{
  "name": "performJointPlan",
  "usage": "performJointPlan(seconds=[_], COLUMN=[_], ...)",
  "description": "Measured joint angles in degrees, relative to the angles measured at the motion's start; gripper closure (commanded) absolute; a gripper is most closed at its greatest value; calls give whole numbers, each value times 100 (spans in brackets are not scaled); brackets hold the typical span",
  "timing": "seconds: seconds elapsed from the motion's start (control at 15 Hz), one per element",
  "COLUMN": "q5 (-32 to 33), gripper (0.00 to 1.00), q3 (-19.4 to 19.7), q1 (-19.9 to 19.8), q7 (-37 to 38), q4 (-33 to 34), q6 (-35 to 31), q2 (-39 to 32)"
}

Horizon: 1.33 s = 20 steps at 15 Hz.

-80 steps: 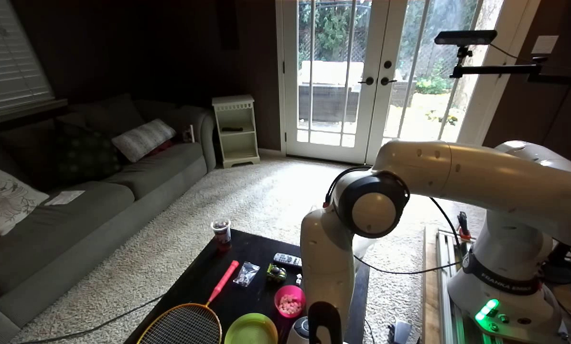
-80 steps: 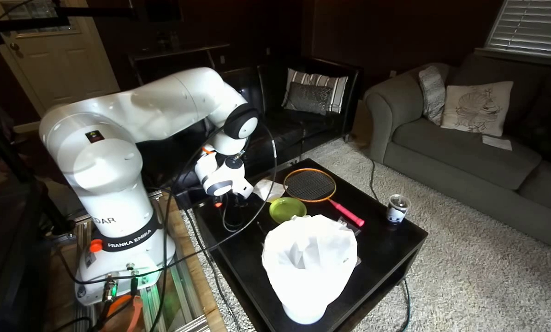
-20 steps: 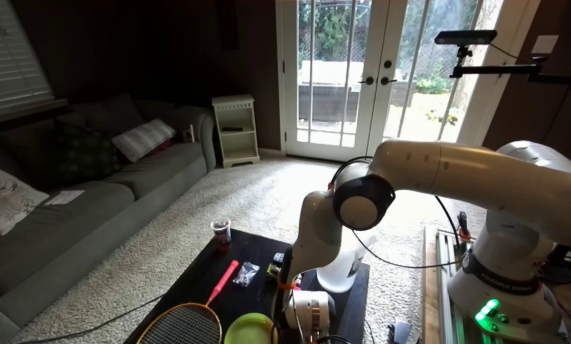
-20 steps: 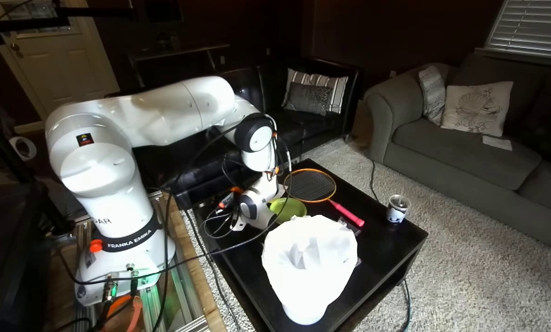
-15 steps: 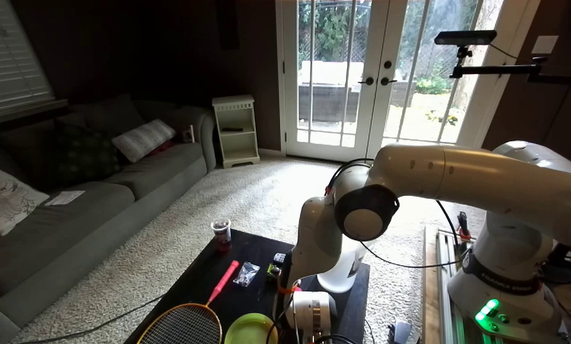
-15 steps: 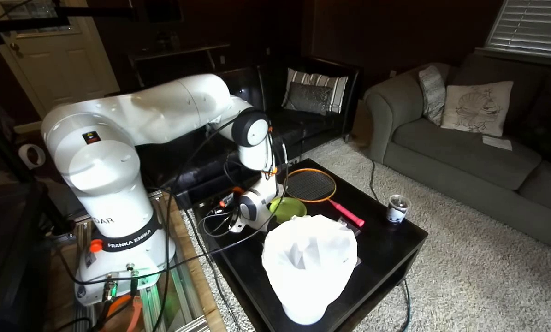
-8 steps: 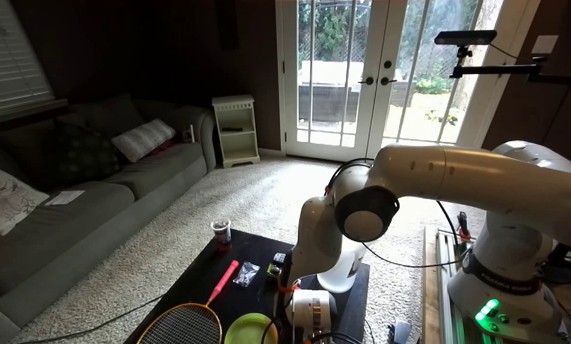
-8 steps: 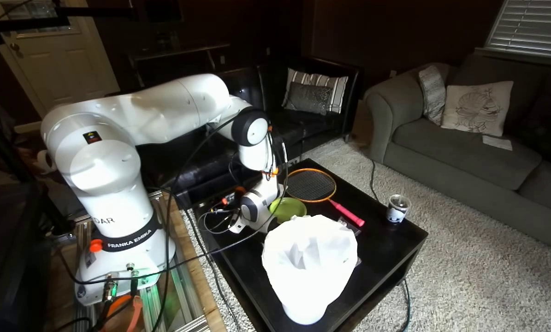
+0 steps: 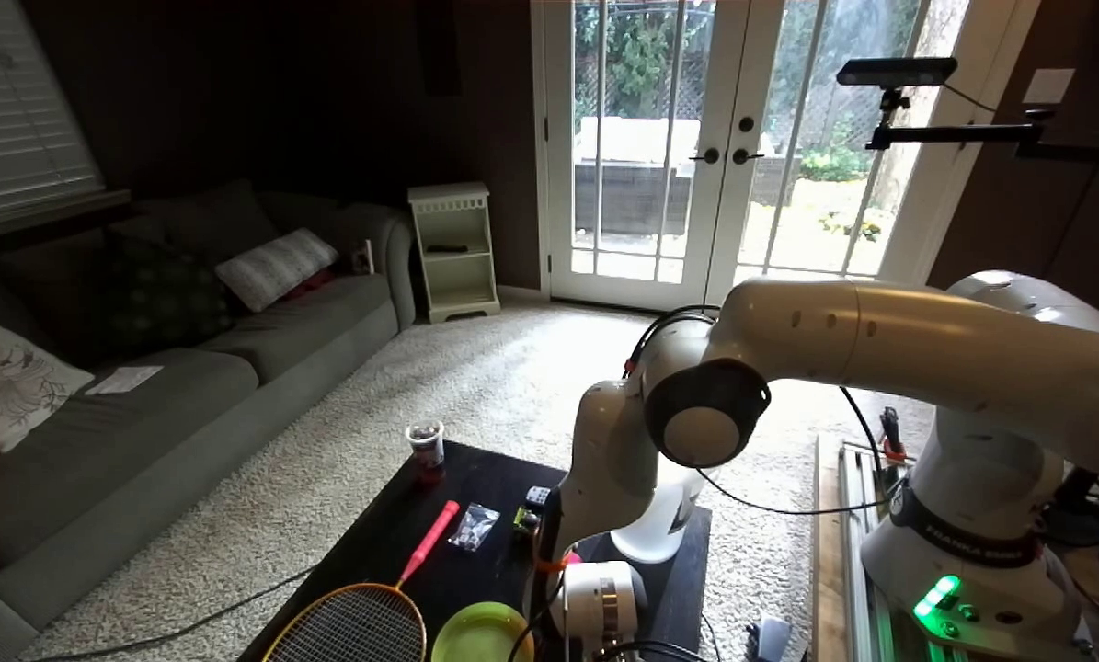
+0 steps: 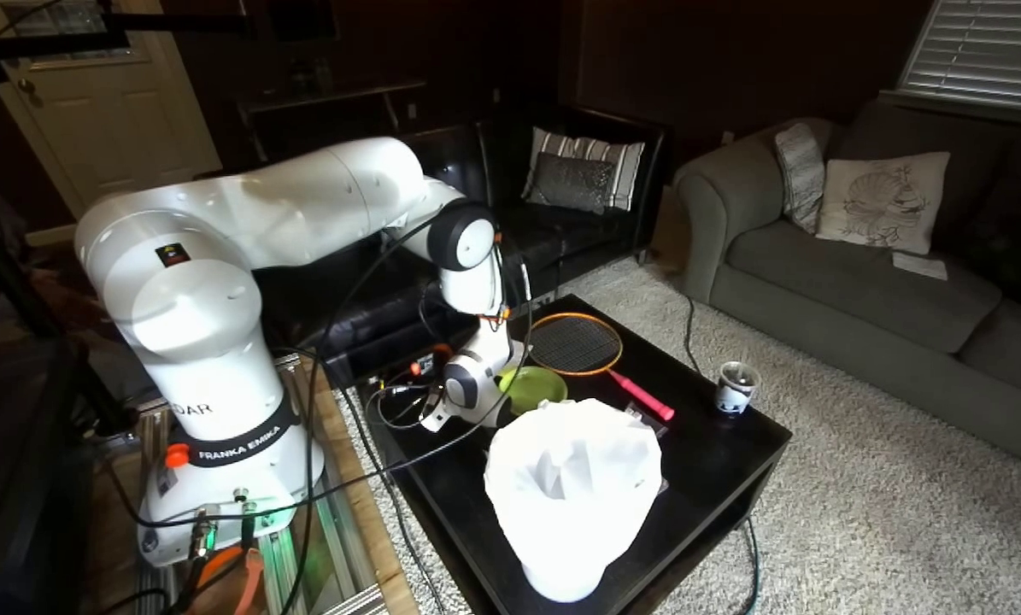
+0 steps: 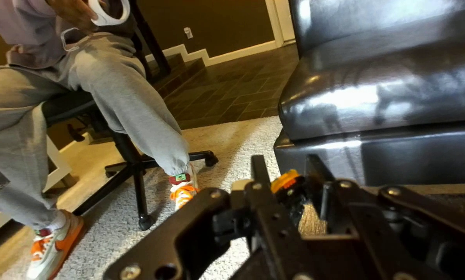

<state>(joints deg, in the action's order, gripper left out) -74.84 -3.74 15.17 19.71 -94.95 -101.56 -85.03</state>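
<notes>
Orange-and-black object (image 11: 287, 182) sits in my gripper (image 11: 286, 165), its full shape hard to make out between the jaws, which I see closed part-way on it in the wrist view. Left to right in an exterior view, I find my arm (image 10: 318, 201) bent down over the black table (image 10: 711, 453), a green plate (image 10: 539, 389), a white-lined bin (image 10: 572, 504), an orange-rimmed racket (image 10: 578, 346), and a clear cup (image 10: 736, 391) near the table's corner.

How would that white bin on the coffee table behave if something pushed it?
The white bin would probably tip if pushed high, since its base looks narrower than its top. Its liner would likely flop, judging by the loose folds.
</notes>
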Motion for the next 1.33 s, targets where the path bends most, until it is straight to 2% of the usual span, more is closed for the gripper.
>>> performJointPlan(seconds=[0.27,0.47,0.87,1.2,1.27,1.33], q5=[428,575,539,148,37,24], gripper=[93,93,93,93,85,46], q3=[-22,-41,-95,-81,-44,-56], q1=[8,17,-52,-103,-81,-94], q7=[195,-35,-548,-585,-601,-602], q4=[87,251,575,514,514,514], q6=[-10,-195,-1210,-1291,-1265,-1277], q2=[2,5,2,-13,-13,-13])
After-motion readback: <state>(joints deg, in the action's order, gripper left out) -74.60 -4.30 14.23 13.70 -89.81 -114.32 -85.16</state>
